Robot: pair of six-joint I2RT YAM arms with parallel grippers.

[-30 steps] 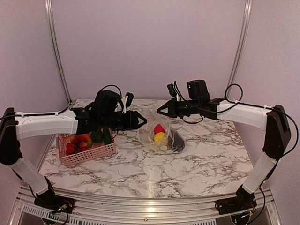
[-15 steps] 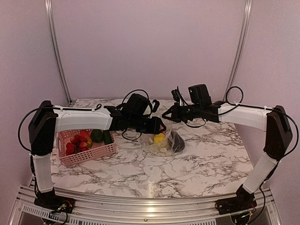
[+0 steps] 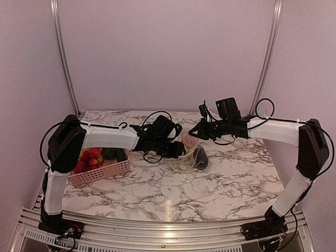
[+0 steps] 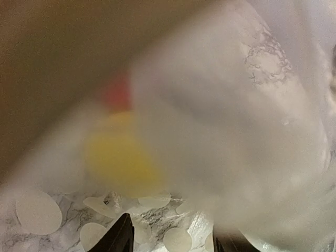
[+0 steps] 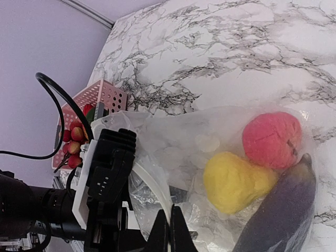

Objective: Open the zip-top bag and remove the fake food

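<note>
Marble table [image 3: 157, 197], one zip-top bag [image 5: 176, 152], three toys [image 5: 236, 181]

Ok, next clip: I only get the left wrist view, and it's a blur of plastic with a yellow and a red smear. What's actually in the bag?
Observer: There are three pieces in the zip-top bag: a red fruit, a yellow fruit and a dark purple eggplant.
Reviewer: What's holding the bag up?
Observer: The right claw is shut on the bag's rim.
Reviewer: Is any food outside the bag?
Observer: Yes. The pink basket beside the left arm holds red and green pieces.
</note>
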